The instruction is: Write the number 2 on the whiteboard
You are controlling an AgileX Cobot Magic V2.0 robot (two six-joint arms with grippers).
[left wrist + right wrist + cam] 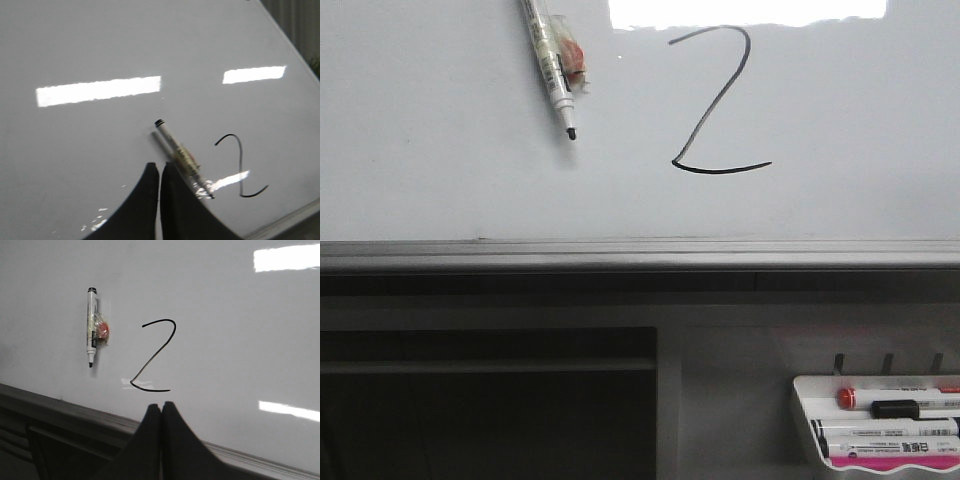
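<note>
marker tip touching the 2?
Apart. Front view: bare whiteboard separates the marker tip from the number 2; right wrist view agrees.

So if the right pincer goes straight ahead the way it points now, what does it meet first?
Most likely the whiteboard itself, near the base stroke of the number 2. The right pincer, its fingers shut, aims there; the marker lies off to one side. Depth is unclear.

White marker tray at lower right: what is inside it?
The tray holds several markers lying sideways: one red-capped, one black-capped, and two white-barrelled ones below. A pink strip shows along the front; whatever lies beneath the markers is hidden.
</note>
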